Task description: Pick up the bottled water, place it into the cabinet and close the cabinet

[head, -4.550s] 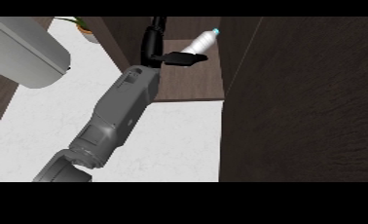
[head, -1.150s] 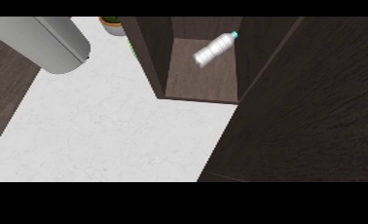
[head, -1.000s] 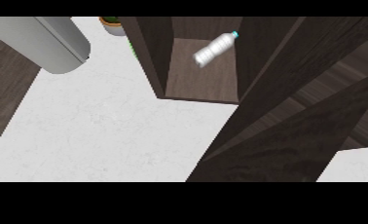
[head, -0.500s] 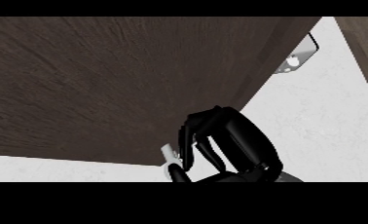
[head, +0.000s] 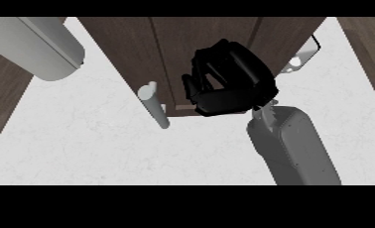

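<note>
One hand shows from the head view, the right hand, black, at the end of a grey forearm rising from the lower edge toward the counter's far edge. Its fingers are bent inward and lie against the dark wooden door of the cabinet, gripping nothing I can make out. The cabinet stands at the back of the white counter, its doors drawn together so nothing inside is visible. A pale grey bar handle hangs on the door's lower part, just left of the hand and apart from it. At the counter's far left corner sits a big light grey rounded object, well away from the arm. Past the cabinet's right side, near the far right edge, a small white fitting peeks out. The bottled water is nowhere to be seen; the doors and hand cover that spot.
</note>
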Robot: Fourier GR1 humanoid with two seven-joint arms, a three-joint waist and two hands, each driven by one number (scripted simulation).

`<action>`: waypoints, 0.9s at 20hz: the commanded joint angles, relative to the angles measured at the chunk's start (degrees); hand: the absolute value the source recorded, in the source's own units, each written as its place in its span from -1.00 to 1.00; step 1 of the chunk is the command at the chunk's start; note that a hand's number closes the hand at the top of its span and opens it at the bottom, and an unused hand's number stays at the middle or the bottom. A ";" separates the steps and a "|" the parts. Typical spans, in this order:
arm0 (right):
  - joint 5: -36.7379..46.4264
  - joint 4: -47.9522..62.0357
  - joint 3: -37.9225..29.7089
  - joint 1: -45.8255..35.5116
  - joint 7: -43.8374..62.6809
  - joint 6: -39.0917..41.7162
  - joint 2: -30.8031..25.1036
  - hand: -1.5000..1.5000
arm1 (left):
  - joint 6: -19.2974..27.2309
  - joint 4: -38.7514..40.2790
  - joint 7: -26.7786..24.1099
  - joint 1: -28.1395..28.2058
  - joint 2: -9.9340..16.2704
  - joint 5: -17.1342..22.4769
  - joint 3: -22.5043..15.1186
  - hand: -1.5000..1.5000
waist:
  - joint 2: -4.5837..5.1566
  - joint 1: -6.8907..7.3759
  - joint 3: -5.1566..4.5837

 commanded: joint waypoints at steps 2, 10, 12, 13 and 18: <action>-1.99 9.04 -4.53 -6.81 -0.15 4.50 -1.58 1.00 | -6.19 0.57 1.29 5.00 -1.51 4.07 6.22 -1.00 | -0.14 -0.22 0.03; -0.02 22.63 -6.47 -14.35 -6.59 9.87 -0.31 1.00 | -10.87 3.36 3.11 3.92 -3.42 5.56 9.45 -1.00 | 0.09 0.27 0.01; -0.90 23.69 -6.94 -17.80 -3.54 8.93 0.16 1.00 | -8.93 3.22 3.60 1.99 -4.29 4.39 8.90 -1.00 | 0.17 0.22 -0.02; -1.46 25.63 -8.31 -17.18 -6.14 11.09 -0.54 1.00 | -6.31 -0.31 6.18 1.58 -2.18 6.29 8.37 -1.00 | 0.48 -0.01 0.04; -6.20 24.95 -6.01 -19.17 -3.38 10.03 0.51 1.00 | -8.60 0.62 6.39 1.86 -4.15 5.41 8.02 -1.00 | 0.20 0.93 -0.01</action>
